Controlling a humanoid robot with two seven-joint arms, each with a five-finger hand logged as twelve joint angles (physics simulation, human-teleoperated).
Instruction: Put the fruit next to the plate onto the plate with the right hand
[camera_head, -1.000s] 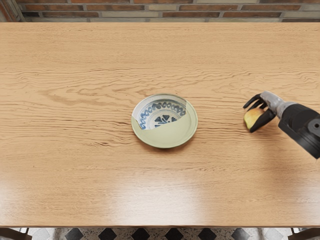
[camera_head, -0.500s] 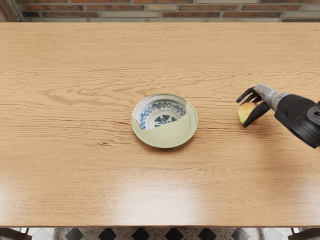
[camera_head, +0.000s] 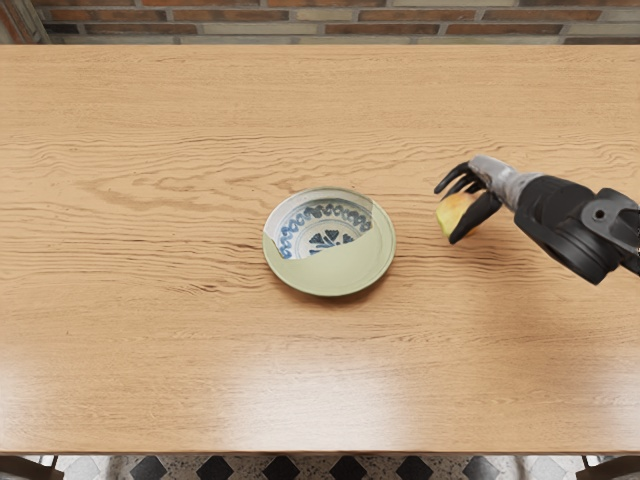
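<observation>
Fingers (camera_head: 452, 181) of right hand (camera_head: 474, 196) wrap the fruit (camera_head: 450, 213), right of frame centre. Enclosing grip likely stops it rolling en route to plate (camera_head: 331, 285).

You'll see the fruit (camera_head: 453, 212) is yellow and the right hand (camera_head: 470, 196) black, grey at the wrist. The plate (camera_head: 335, 277) is pale green, its centre patterned blue on white. The desk (camera_head: 150, 330) is light, wavy-grained wood; the wall (camera_head: 300, 25) is red-brown brick.
</observation>
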